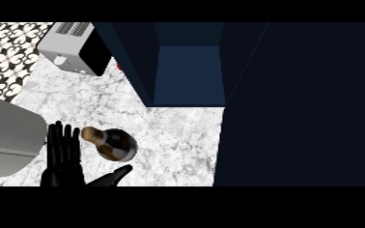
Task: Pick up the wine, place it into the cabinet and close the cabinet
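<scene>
While the wine (114, 144) is standing on the counter (171, 135), it is being seen from steeply above, so its long axis is running nearly toward the viewer. Its cork-coloured top is shown tipped up and to the left, and its dark rounded body is spreading out down and to the right – the neck is pointing toward the upper left of the view. Whether the bottle is truly upright or leaning slightly cannot be told from this angle.

Only one hand (64, 157) is being shown, at the lower left of the view, just beside the wine on its left. Its fingers (63, 135) are being held straight and together, pointing up the view, and its thumb (113, 176) is being stretched out to the right, below the bottle. Nothing is being grasped – the hand is released and flat. Contact between the fingers and the bottle's neck cannot be made out; a narrow strip of counter seems to be showing between them.

The cabinet (187, 72) is being shown open beyond the wine, with its blue floor visible between dark walls. A large dark door (292, 106) is filling the right side of the view. A toaster (75, 48) is sitting at the upper left, well apart from the wine. A grey rounded object is showing at the left edge, beside the fingers.
</scene>
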`<act>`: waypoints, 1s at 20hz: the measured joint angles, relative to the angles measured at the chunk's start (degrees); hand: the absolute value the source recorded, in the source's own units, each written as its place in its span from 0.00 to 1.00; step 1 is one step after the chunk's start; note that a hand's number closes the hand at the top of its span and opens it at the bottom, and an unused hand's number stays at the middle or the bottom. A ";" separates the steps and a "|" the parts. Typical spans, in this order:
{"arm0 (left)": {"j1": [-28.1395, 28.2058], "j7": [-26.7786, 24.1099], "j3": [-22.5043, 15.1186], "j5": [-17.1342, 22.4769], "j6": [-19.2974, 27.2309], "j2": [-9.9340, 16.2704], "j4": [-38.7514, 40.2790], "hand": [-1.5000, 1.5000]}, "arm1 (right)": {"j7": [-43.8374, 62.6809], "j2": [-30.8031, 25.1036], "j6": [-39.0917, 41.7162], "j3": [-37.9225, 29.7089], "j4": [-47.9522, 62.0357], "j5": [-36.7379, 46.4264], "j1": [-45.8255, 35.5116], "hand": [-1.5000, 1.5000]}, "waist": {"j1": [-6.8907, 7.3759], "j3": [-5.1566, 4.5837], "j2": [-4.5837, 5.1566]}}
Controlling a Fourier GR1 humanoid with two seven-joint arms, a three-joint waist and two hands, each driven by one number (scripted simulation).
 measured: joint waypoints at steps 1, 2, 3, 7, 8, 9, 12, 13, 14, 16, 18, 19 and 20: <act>-0.21 -0.77 0.21 0.32 -0.71 -0.40 1.11 0.00 | -0.36 -0.05 0.29 -0.21 -0.13 -0.06 0.33 0.00 | -0.06 0.02 0.00; -0.51 -1.99 0.81 0.98 -2.09 -0.65 3.08 0.00 | 0.45 -0.16 0.05 -0.59 -0.13 -0.08 -0.53 0.00 | -0.07 0.02 0.00; -1.42 -2.91 1.51 1.38 -3.10 -0.91 5.01 0.00 | -0.29 -0.09 0.61 -0.72 -0.07 -0.11 0.29 0.00 | -0.11 0.02 0.01; -1.51 -4.58 1.92 2.01 -5.79 -1.32 7.22 0.00 | -0.71 0.03 1.44 -1.55 -0.09 -0.32 0.83 0.00 | -0.09 0.05 0.01; -1.61 -5.52 2.38 2.36 -6.56 -1.61 8.24 0.00 | -0.41 0.30 1.20 -1.29 -0.08 -0.29 0.65 0.00 | -0.07 0.05 0.01; -1.84 -6.13 2.84 2.66 -7.35 -1.63 9.08 0.00 | 0.12 0.51 0.89 -0.83 -0.09 -0.25 0.04 0.00 | -0.05 0.05 0.01; -2.00 -7.62 3.47 2.87 -8.40 -2.40 10.58 0.00 | 0.99 0.53 0.79 -1.42 -0.01 -0.22 -1.02 0.00 | 0.01 0.05 0.02; -2.31 -8.53 3.93 3.05 -9.04 -2.67 12.14 0.00 | 1.07 0.50 0.96 -1.64 -0.06 -0.28 -0.92 0.00 | -0.03 0.05 0.02; -2.58 -8.97 4.25 3.23 -9.77 -2.69 13.24 0.00 | 1.07 0.75 0.82 -1.31 -0.03 -0.22 -1.15 0.00 | -0.03 0.05 0.02; -3.12 -10.42 5.08 3.63 -11.24 -2.99 15.85 0.00 | 1.12 0.93 0.84 -1.63 -0.02 -0.25 -1.08 0.00 | -0.05 0.05 0.03; -3.30 -11.11 5.16 3.34 -11.60 -3.36 16.70 0.00 | 2.08 0.99 0.54 -1.47 -0.03 -0.23 -2.13 0.00 | -0.02 0.05 0.02; -4.39 -11.16 5.89 3.71 -12.29 -3.28 18.02 0.00 | 2.04 1.25 0.50 -1.06 -0.03 -0.18 -1.85 0.00 | -0.06 0.05 0.03; -4.11 -11.39 5.69 3.39 -12.00 -3.64 18.14 0.00 | 2.47 1.38 0.29 -0.46 -0.17 -0.13 -1.87 0.00 | -0.07 0.05 0.01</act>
